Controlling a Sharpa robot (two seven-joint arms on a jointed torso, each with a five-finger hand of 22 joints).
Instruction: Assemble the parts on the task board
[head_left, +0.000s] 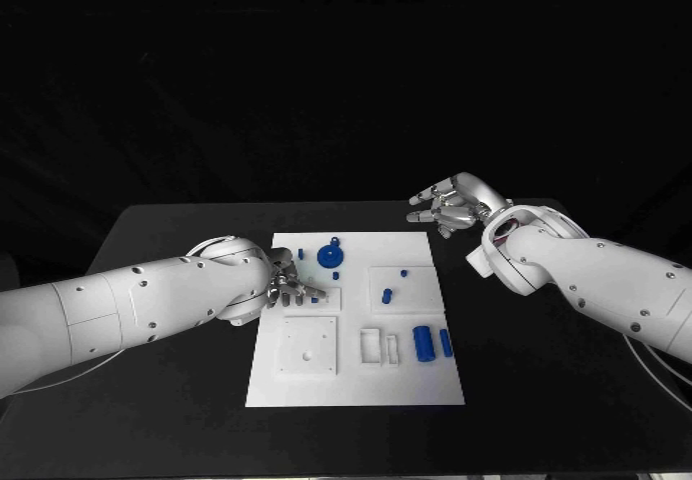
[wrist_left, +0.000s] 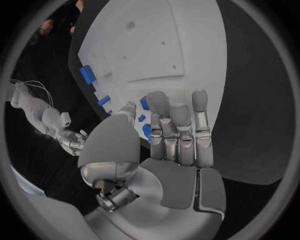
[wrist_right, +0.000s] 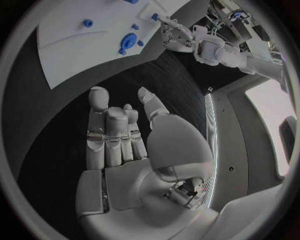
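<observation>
We see the task board (head_left: 355, 385) lying flat mid-table, a white plate with shallow pockets and small blue parts scattered on it. The round blue part (head_left: 333, 257) with a stub sits near the board's far edge, two small blue pegs sit on the flat raised plate toward the right edge, and a blue cylinder (head_left: 423, 342) plus a thin blue bar (head_left: 446, 343) lie near the right edge, nearer the front. Our left hand (head_left: 286, 282) is over the board's left edge, just beside the round part; in the left wrist view the fingers (wrist_left: 179, 125) are pressed side by side, slightly curled, thumb apart, nothing pinched that we can make out, blue pieces showing just past the fingertips. Whether it touches the board we cannot tell. Our right hand (head_left: 450, 208) hangs off the board's far right corner over bare table (head_left: 173, 230), fingers loosely curled together, thumb out, holding nothing. We judge the parts to be light, rigid plastic, smooth and a bit slippery, not fragile but easy to flick away or tip. We'd pinch the cylinder across its round sides at mid-length, a peg near its top from above, and the round part by its rim. The board looks stiff and light, so it may slide if we push sideways; we'd press straight down.
</observation>
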